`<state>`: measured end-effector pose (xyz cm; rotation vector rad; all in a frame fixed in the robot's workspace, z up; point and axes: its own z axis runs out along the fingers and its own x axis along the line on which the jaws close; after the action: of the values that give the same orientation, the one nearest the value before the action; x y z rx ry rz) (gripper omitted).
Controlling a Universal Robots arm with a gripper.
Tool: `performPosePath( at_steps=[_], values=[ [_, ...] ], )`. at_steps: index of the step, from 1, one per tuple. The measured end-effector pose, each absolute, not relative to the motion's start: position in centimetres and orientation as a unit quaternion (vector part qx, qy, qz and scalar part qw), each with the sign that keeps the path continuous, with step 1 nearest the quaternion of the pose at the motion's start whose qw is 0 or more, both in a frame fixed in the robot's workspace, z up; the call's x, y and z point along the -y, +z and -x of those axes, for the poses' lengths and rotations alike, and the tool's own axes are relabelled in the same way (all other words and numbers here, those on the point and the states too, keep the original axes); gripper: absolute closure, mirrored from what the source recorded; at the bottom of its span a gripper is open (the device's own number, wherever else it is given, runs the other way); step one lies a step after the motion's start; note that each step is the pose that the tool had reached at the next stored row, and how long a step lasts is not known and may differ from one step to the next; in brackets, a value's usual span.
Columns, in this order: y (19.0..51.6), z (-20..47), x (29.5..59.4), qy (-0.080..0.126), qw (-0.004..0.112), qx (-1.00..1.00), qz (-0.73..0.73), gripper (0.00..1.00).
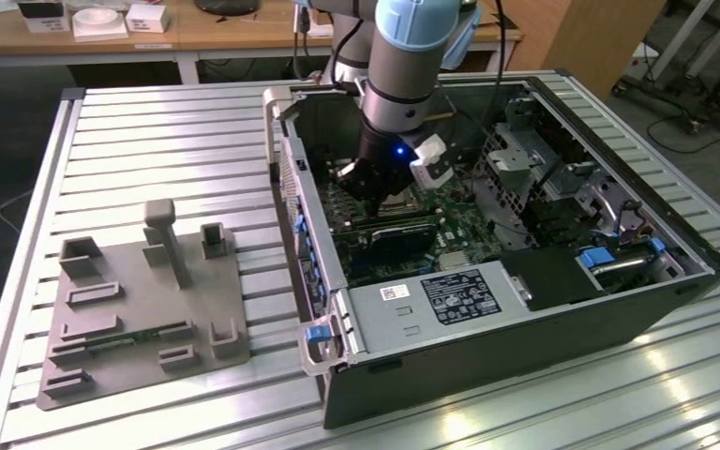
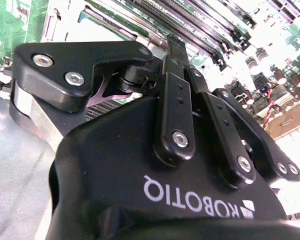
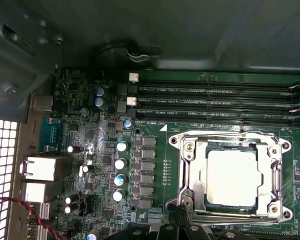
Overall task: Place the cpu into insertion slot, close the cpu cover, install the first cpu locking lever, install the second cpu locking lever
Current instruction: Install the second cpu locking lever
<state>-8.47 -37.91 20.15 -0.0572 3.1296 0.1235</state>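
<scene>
Silvery-grey square cpu (image 3: 233,177): one, seated under one closed silvery hinged cpu cover (image 3: 276,176), just beyond black gripper (image 3: 182,231); grip shut and empty.

The exterior view is evenly lit from above; bright glare patches lie on the ribbed metal table (image 1: 510,412) near its front edge, while the inside of the computer case (image 1: 510,309) sits in shade, with a small blue light glowing on the arm. In the second wrist view the gripper (image 2: 177,65) body looms dark and soft, and the circuit board (image 2: 270,60) behind it is washed out to near white. In the first wrist view light is dim and even; the chip (image 3: 233,177) glares pale.
</scene>
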Motion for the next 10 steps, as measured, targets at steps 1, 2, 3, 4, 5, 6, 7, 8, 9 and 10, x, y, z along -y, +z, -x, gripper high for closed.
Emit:
performPosePath(
  at_steps=[1,2,3,4,5,6,7,8,9,10],
  values=[
    [20.13,8.48,37.9,0.04,0.004,-0.999,0.018,0.9],
    [20.1,8.48,37.89,0.041,0.005,-0.999,0.018,0.9],
    [20.06,8.48,37.87,0.042,0.005,-0.999,0.019,0.9],
    [20.03,8.48,37.86,0.043,0.005,-0.999,0.019,0.9],
    [20.0,8.48,37.85,0.044,0.005,-0.999,0.019,0.9],
    [19.97,8.48,37.84,0.045,0.005,-0.999,0.019,0.9],
    [19.93,8.48,37.83,0.045,0.005,-0.999,0.019,0.9],
    [19.9,8.48,37.82,0.046,0.005,-0.999,0.019,0.9],
    [19.85,8.48,37.8,0.047,0.005,-0.999,0.019,0.9],
    [19.8,8.47,37.79,0.048,0.005,-0.999,0.019,0.9]
  ],
)
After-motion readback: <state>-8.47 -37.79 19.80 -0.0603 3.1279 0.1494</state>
